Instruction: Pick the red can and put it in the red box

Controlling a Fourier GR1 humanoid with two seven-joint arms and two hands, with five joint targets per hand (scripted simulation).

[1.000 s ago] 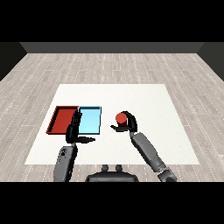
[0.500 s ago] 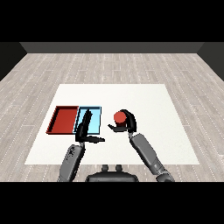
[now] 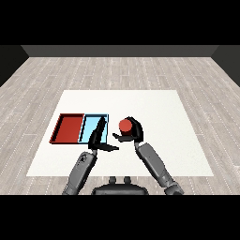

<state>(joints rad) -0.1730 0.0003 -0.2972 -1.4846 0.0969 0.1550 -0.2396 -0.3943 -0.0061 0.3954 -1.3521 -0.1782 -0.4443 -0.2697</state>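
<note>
The red can [image 3: 125,125] stands just right of the light blue tray [image 3: 92,124], and my right hand [image 3: 133,132] is curled round it from the right. The red tray [image 3: 68,128] lies at the left, side by side with the light blue one. My left hand [image 3: 98,137] reaches over the near right part of the light blue tray with straight fingers and holds nothing; its thumb sticks out toward the can.
Both trays lie on the white table [image 3: 154,108], which is surrounded by a grey wood floor. My two forearms come close together near the table's front middle.
My right hand has carried the red can leftward, closer to the light blue tray. My left hand has moved right and forward over that tray.
</note>
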